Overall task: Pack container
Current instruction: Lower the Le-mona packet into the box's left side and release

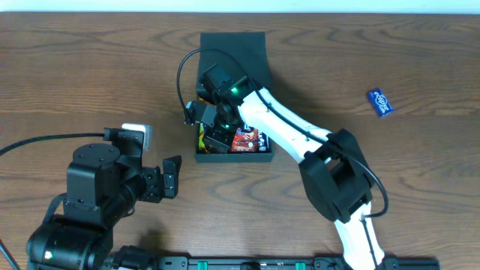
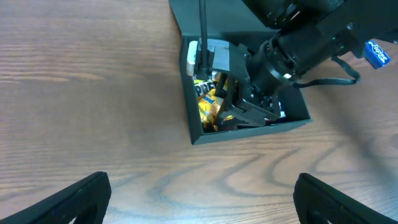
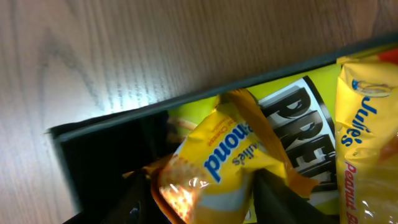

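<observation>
The black container (image 1: pixel 234 157) sits mid-table (image 1: pixel 75 75), flap lid laid back on its far side; the right gripper (image 3: pixel 204 190) is down inside it, jaws parted to either side of a yellow cracker packet (image 3: pixel 211 158); the left gripper (image 1: pixel 172 177) hovers nearby, gaping wide and empty; a blue packet (image 1: pixel 379 103) lies well apart.
</observation>
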Available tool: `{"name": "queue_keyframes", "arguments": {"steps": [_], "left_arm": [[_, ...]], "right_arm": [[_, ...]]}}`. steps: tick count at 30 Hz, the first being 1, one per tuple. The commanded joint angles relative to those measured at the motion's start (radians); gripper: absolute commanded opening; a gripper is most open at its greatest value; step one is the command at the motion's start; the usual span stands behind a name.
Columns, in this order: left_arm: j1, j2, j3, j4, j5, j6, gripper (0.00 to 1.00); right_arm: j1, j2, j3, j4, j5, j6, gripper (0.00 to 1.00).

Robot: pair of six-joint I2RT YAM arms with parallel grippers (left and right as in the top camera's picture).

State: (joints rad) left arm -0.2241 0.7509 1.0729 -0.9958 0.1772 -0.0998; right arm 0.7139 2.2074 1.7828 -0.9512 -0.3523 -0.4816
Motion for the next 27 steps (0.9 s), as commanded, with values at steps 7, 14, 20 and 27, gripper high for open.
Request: {"name": "queue_keyframes", "arguments": {"steps": [7,14,20,27], "left_arm": [[0.001,0.0,0.003,-0.003,0.003,0.007,0.95],[0.001,0.0,0.003,-0.003,0.004,0.007,0.95],[0.001,0.0,0.003,-0.003,0.003,0.007,0.95],[0.001,0.0,0.003,-0.003,0.003,0.007,0.95]], "right_arm": [[-0.013,0.024,-0.005,0.044,0.08,0.063,0.52],[-0.014,0.051,-0.005,0.051,0.084,0.083,0.39],[-0.015,0.049,-0.005,0.054,0.094,0.085,0.31],[-0.018,0.022,0.004,0.048,0.093,0.072,0.29]]}}
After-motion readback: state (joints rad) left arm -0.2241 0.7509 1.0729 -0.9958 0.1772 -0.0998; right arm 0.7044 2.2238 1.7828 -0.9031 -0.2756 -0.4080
